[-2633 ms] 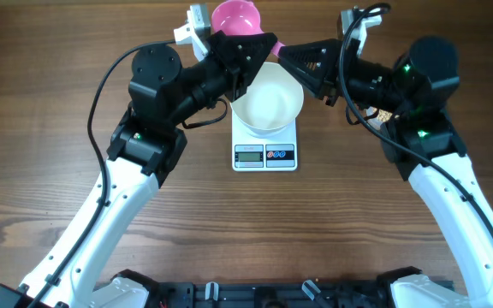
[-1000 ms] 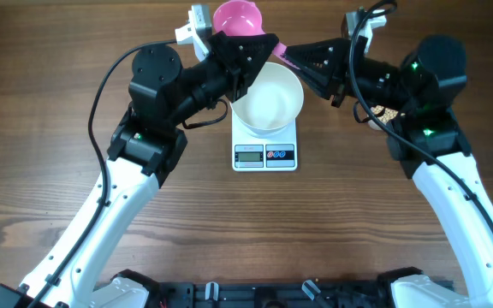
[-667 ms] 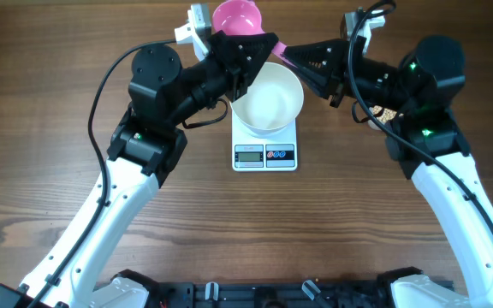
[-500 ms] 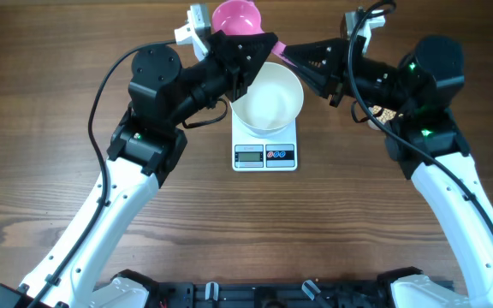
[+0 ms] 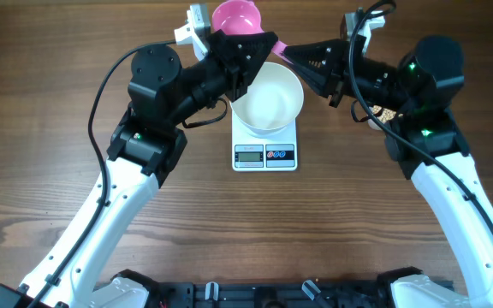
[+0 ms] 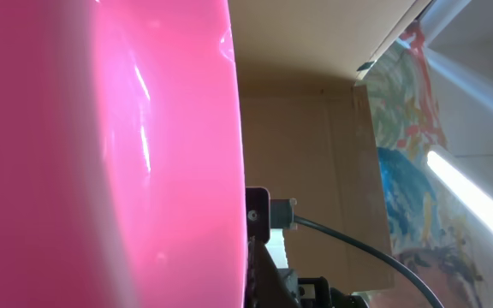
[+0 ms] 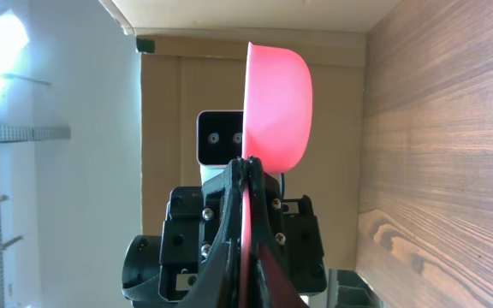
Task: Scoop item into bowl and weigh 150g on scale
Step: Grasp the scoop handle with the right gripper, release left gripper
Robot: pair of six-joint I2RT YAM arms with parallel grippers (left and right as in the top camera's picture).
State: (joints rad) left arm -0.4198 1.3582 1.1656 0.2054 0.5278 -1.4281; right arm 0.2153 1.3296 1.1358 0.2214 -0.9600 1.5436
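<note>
A pink scoop hangs above the table's far edge, just behind the white bowl. The bowl sits on the white scale and looks empty. My left gripper is shut on the scoop's cup end, and pink plastic fills the left wrist view. My right gripper comes from the right and is shut on the scoop's thin handle. Seen edge-on, the scoop runs between that gripper's fingers. A few tan beans, the item, peek out under the right arm.
Both arms meet over the bowl's far rim. The container of the beans at the right is mostly hidden by the right arm. A cardboard wall stands behind the table. Bare wood lies in front of the scale.
The right gripper's jaws have narrowed onto the scoop's handle. Earlier the right arm shifted very slightly right. The left arm, bowl and scale have not moved.
</note>
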